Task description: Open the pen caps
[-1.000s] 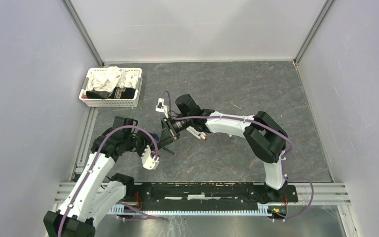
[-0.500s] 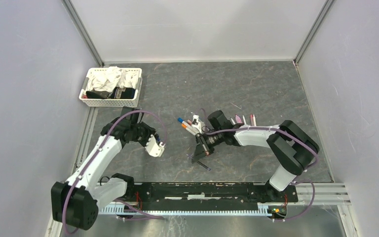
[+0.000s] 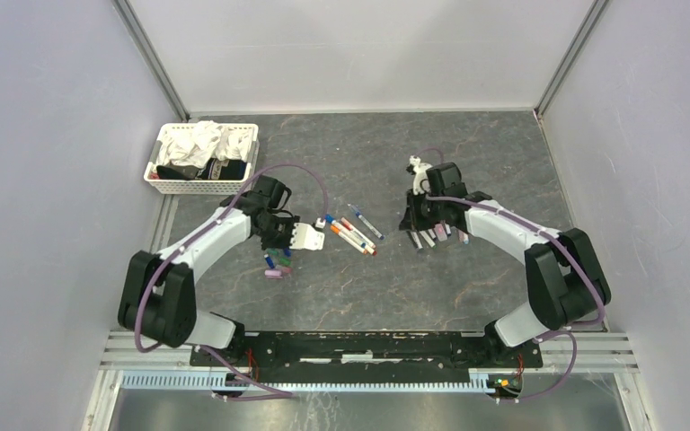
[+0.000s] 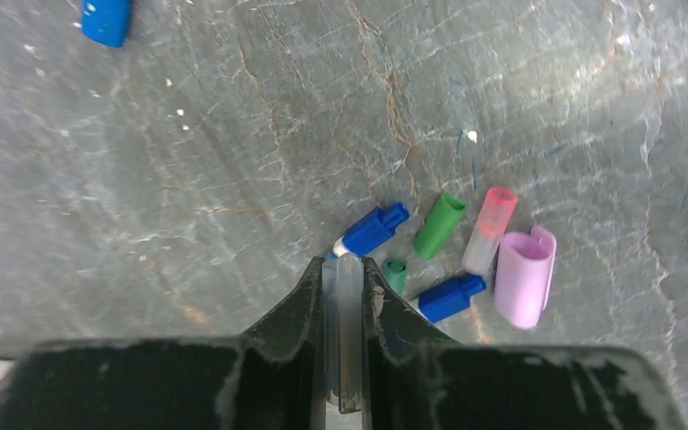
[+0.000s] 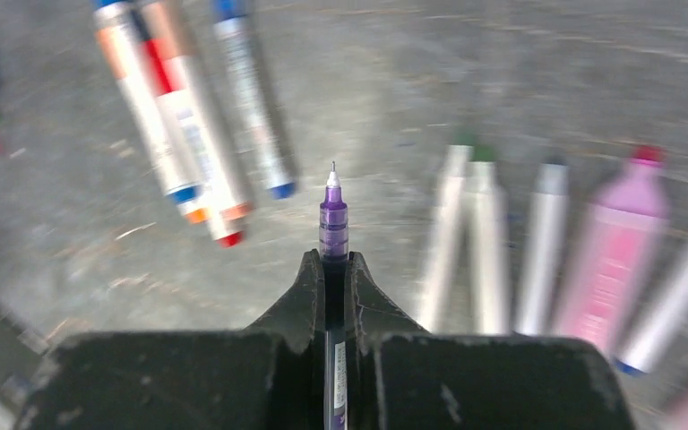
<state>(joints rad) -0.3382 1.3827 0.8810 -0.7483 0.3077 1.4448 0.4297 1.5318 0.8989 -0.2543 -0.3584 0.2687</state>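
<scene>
Far off at the table's (image 3: 368, 148) back left corner sits a white basket (image 3: 163, 185) of cloths, well apart from everything else. Right of it the left gripper (image 4: 343, 269) points down at the grey surface, its jaws drawn narrow and pinching a translucent cap (image 4: 341, 300) that lies along the fingers. Just past the fingertips a cluster of loose caps lies on the table. It holds a blue cap (image 4: 372, 230), a small teal cap (image 4: 395, 273) and a green cap (image 4: 439, 224). With them are a second blue cap (image 4: 448, 297), a clear cap with a pink top (image 4: 490, 231) and a wide lilac cap (image 4: 526, 276). The last two touch. The blue end of a pen lies, well apart from that cluster. Near the middle of the table a few white-barrelled pens (image 3: 352, 235) with orange, red and blue ends lie side by side at a slant. Blur hides whether their tips are bare. Further right the right gripper (image 5: 332, 264) is clamped tight on a slim purple pen (image 5: 333, 219), whose bare fine tip sticks out beyond the fingertips, above the table. Right of that tip a row of pale pens (image 5: 488, 242) lies on the surface, nearly parallel. Among them is a wider pink pen (image 5: 614, 255) with a red end. All of them are blurred in the right wrist view.
</scene>
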